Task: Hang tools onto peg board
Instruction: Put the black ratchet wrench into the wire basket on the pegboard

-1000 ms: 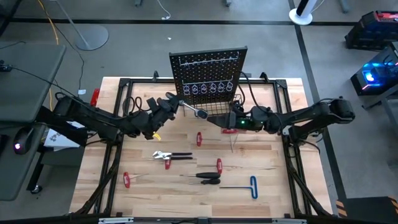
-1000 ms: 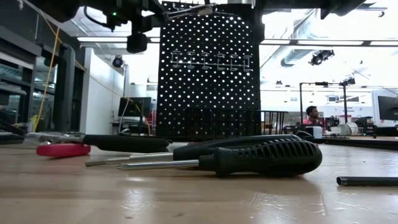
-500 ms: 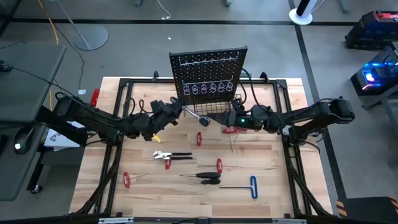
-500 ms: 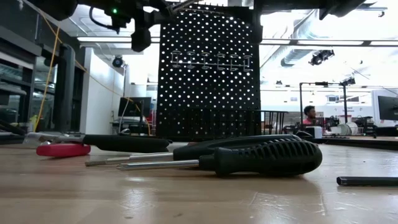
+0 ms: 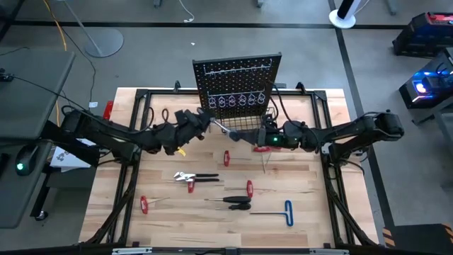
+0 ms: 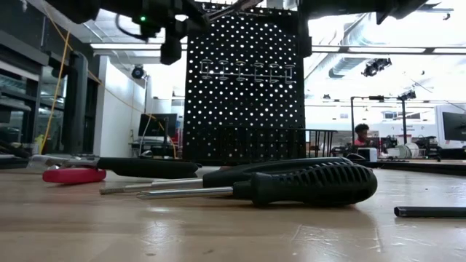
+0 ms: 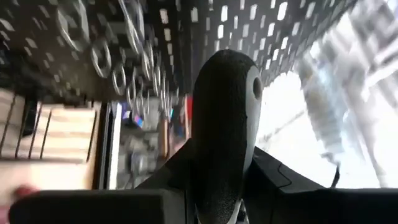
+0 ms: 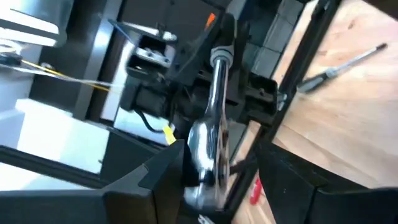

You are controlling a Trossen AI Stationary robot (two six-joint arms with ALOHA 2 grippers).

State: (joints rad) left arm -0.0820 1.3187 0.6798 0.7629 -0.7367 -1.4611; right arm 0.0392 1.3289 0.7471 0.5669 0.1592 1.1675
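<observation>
Wrench (image 5: 221, 128) held in the air just in front of the peg board (image 5: 237, 78), between my two claws.

My left claw (image 5: 195, 120) is pinched on its smooth, rounded black handle (image 7: 224, 124). The polished chrome shaft (image 8: 214, 106) slants toward my right claw (image 5: 256, 137), which has the bulbous metal head in its mouth; I cannot tell whether that claw is gripping. The board is a matte black perforated square, standing upright, with a row of thin wire loops (image 5: 237, 100) and a wire basket (image 5: 244, 125) along its lower edge, close behind the shaft. There is little room there. The pale wood table (image 5: 311, 177) in front of the claws offers more room, with screwdrivers (image 5: 237, 203) and a blue T-handle key (image 5: 288, 212) near its front edge.
</observation>
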